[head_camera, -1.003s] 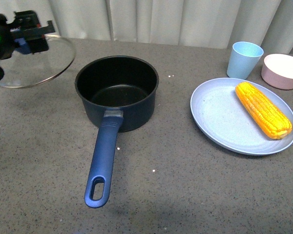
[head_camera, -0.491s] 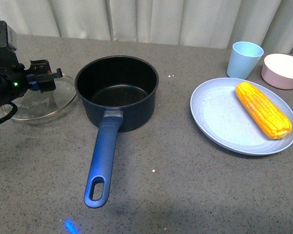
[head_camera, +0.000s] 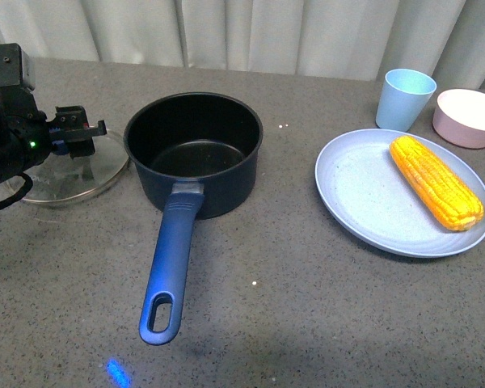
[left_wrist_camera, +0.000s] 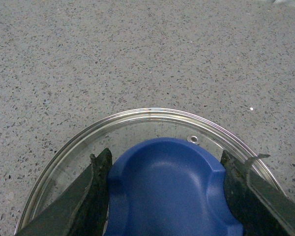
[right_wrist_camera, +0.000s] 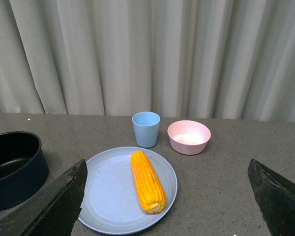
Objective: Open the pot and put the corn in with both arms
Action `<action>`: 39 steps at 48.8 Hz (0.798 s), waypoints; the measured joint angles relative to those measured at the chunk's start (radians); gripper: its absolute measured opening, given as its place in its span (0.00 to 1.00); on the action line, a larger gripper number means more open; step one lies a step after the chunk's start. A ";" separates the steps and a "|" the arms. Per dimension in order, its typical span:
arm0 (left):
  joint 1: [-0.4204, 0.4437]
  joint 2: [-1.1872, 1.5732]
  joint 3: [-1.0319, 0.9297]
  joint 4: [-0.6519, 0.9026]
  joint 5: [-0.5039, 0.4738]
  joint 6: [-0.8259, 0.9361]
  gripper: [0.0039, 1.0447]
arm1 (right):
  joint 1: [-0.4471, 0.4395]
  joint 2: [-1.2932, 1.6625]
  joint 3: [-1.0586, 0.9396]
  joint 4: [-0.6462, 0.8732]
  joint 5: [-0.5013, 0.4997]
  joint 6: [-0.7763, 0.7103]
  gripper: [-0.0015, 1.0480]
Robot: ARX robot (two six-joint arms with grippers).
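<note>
The left claw [head_camera: 84, 134] is seen closed on the blue moulded knob [left_wrist_camera: 169, 189] of a round glass lid with a metal rim [head_camera: 71, 176]. In the left wrist view the black fingers [left_wrist_camera: 94, 196] are pressed against opposite sides of that knob. The glass lid is spread out beneath the left claw, low over the grey speckled table [head_camera: 307, 323]. Whether its rim is fully set down cannot be told. Just beside the left claw, on its inner side, the dark navy saucepan with a black inside [head_camera: 226, 190] is found uncovered. Its rim is close to the edge of the glass lid, and its long blue handle [head_camera: 171, 267] is pointed back toward the robot. The right claw [right_wrist_camera: 166, 161] is shown spread wide, with nothing held between its two black fingers [right_wrist_camera: 59, 206]. It is held above the table. Straight ahead of and below the right claw, the whole yellow-orange corn cob [right_wrist_camera: 147, 181] is laid on a round pale blue plate [right_wrist_camera: 105, 196], well apart from the saucepan. Beyond the plate from the right claw, a light blue cup [right_wrist_camera: 146, 129] and a pink bowl [right_wrist_camera: 188, 136] are set side by side.
</note>
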 joint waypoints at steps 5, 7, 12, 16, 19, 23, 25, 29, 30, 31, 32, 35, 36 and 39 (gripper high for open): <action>0.000 -0.001 -0.002 0.000 0.003 0.006 0.67 | 0.000 0.000 0.000 0.000 0.000 0.000 0.91; 0.000 -0.006 -0.003 0.000 0.004 0.008 0.72 | 0.000 0.000 0.000 0.000 0.000 0.000 0.91; 0.001 -0.048 -0.023 0.002 0.009 0.008 0.91 | 0.000 0.000 0.000 0.000 0.000 0.000 0.91; 0.003 -0.112 -0.060 0.003 -0.005 0.021 0.94 | 0.000 0.000 0.000 0.000 0.000 0.000 0.91; 0.004 -0.184 -0.105 -0.009 -0.020 0.028 0.94 | 0.000 0.000 0.000 0.000 0.000 0.000 0.91; 0.004 -0.285 -0.180 -0.013 -0.027 0.050 0.94 | 0.000 0.000 0.000 0.000 0.000 0.000 0.91; 0.007 -0.334 -0.248 0.079 0.044 0.058 0.89 | 0.000 0.000 0.000 0.000 0.000 0.000 0.91; 0.011 -0.399 -0.374 0.304 0.141 0.063 0.75 | 0.000 0.000 0.000 0.000 0.000 0.000 0.91; 0.011 -0.431 -0.421 0.356 0.149 0.064 0.69 | 0.000 0.000 0.000 0.000 0.000 0.000 0.91; 0.011 -0.446 -0.439 0.369 0.150 0.065 0.66 | 0.000 0.000 0.000 0.000 0.000 0.000 0.91; 0.011 -0.476 -0.473 0.381 0.155 0.066 0.61 | 0.000 0.000 0.000 0.000 0.000 0.000 0.91; 0.011 -0.540 -0.544 0.384 0.155 0.068 0.49 | 0.000 0.000 0.000 0.000 0.000 0.000 0.91; 0.011 -0.565 -0.573 0.384 0.155 0.069 0.44 | 0.000 0.000 0.000 0.000 0.000 0.000 0.91; 0.011 -0.623 -0.632 0.381 0.155 0.069 0.32 | 0.000 0.000 0.000 0.000 0.000 0.000 0.91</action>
